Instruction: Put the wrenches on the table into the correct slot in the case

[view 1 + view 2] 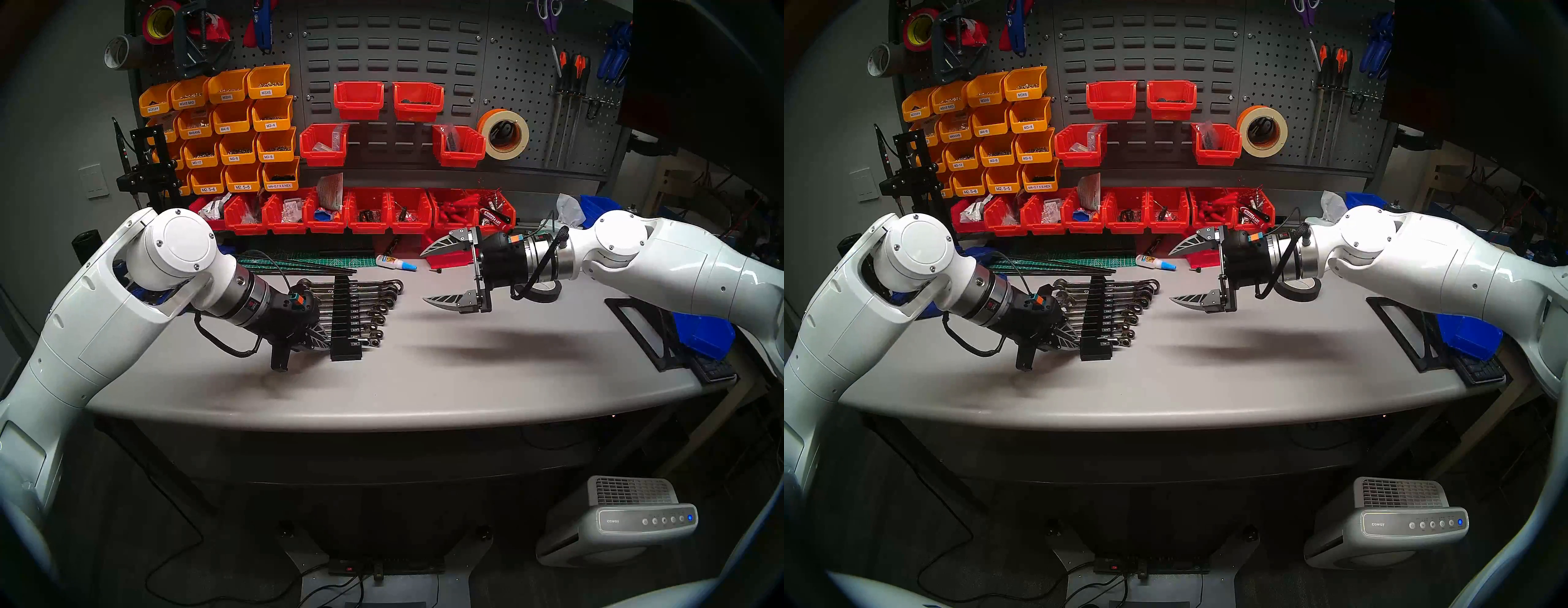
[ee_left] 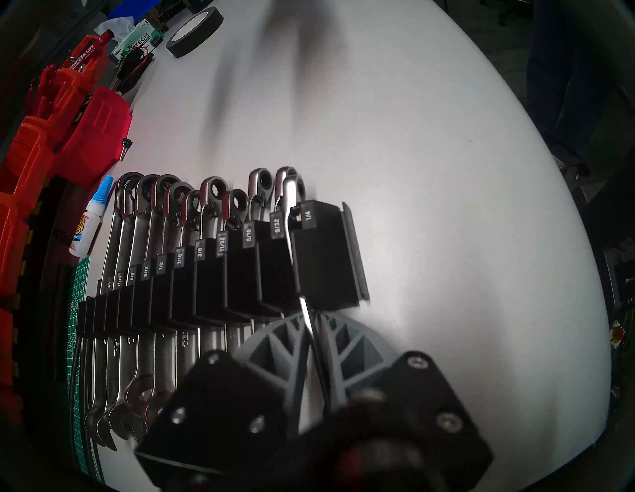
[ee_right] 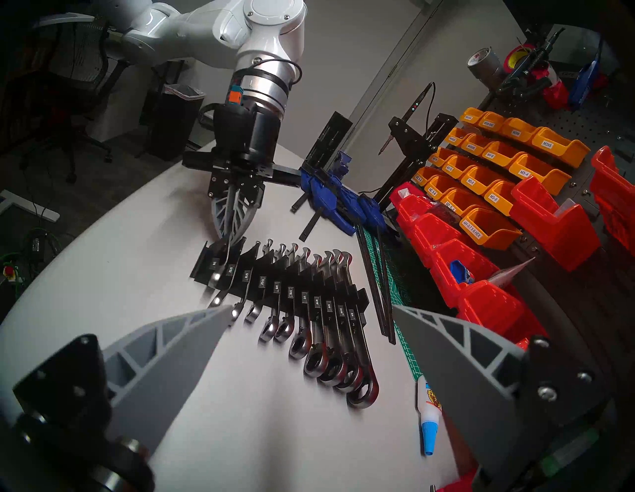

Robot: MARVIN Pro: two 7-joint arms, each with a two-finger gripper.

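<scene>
Grey ribbed fingers of the left gripper fill the bottom of the left wrist view, drawn close together around the shank of the smallest wrench, which stands on edge in the end slot of the case, beside the 1/4 label. Whether the pads truly bite the steel or have just slackened I cannot tell. Every other slot I can see on the table already carries its wrench. Right gripper hangs well apart over bare worktop, jaws spread wide and empty.

Judging by looks, this wrench is light, rigid and polished slick, so it would twist in a loose pinch. Best purchase seems to be the flat mid-shank, faces square to the pads, clear of the ratchet ring and the open jaw
</scene>
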